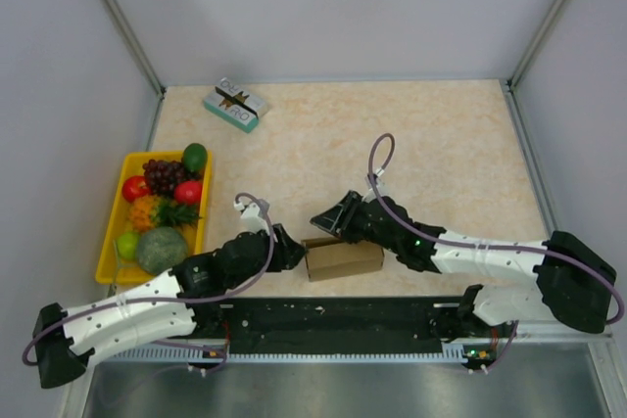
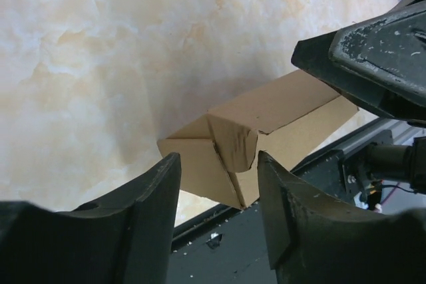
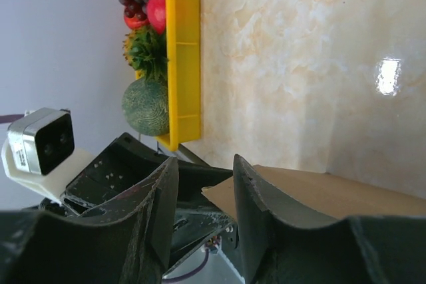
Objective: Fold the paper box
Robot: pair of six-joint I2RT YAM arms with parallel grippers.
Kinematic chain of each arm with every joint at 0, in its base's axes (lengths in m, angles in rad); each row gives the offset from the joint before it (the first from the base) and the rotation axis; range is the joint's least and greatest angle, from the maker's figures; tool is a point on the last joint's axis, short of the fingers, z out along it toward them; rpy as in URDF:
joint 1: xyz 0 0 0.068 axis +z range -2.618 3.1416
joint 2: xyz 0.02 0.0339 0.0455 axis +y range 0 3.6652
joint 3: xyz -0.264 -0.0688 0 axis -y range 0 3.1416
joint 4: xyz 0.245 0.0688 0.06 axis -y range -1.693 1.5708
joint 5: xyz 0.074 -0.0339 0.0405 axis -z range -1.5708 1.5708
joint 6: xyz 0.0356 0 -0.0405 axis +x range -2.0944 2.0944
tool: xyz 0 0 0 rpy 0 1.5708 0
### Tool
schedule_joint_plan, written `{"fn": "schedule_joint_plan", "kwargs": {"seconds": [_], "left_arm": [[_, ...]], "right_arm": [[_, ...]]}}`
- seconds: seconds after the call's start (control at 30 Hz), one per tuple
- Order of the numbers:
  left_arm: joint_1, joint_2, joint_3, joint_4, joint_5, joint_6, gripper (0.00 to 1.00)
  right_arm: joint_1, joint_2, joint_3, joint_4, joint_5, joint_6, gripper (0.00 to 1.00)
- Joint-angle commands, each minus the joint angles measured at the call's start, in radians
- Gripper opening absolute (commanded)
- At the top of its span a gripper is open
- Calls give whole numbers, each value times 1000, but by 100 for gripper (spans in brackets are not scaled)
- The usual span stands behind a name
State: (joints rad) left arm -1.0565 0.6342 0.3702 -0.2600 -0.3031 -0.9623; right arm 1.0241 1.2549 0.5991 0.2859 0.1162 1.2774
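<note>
The paper box (image 1: 345, 259) lies folded into a brown oblong block near the table's front edge. My left gripper (image 1: 294, 247) is at its left end. In the left wrist view the jaws (image 2: 218, 157) stand open, and the box's end (image 2: 219, 157), with its folded flaps, sits just beyond the fingertips, ungripped. My right gripper (image 1: 333, 217) hovers over the box's back left corner. It is open (image 3: 205, 159), and a corner of the box top (image 3: 319, 187) pokes out from behind one finger (image 3: 253, 197). The right gripper (image 2: 373, 58) also shows in the left wrist view.
A yellow tray (image 1: 110, 232) of plastic fruit stands at the left, its rim (image 3: 183, 51) also in the right wrist view. A small teal-and-white printed box (image 1: 236, 105) lies at the back left. A black rail (image 1: 333, 315) runs just in front of the paper box.
</note>
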Motion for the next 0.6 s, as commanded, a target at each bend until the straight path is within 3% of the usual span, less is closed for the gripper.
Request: {"fn": "schedule_joint_plan", "kwargs": {"seconds": [0.0, 0.3, 0.57], "left_arm": [[-5, -99, 3, -59, 83, 34, 57], [-5, -318, 36, -168, 137, 22, 65], [-3, -115, 191, -196, 59, 53, 72]], "right_arm": [[30, -29, -86, 126, 17, -68, 39], [31, -71, -211, 193, -38, -86, 39], [31, -123, -197, 119, -61, -148, 40]]}}
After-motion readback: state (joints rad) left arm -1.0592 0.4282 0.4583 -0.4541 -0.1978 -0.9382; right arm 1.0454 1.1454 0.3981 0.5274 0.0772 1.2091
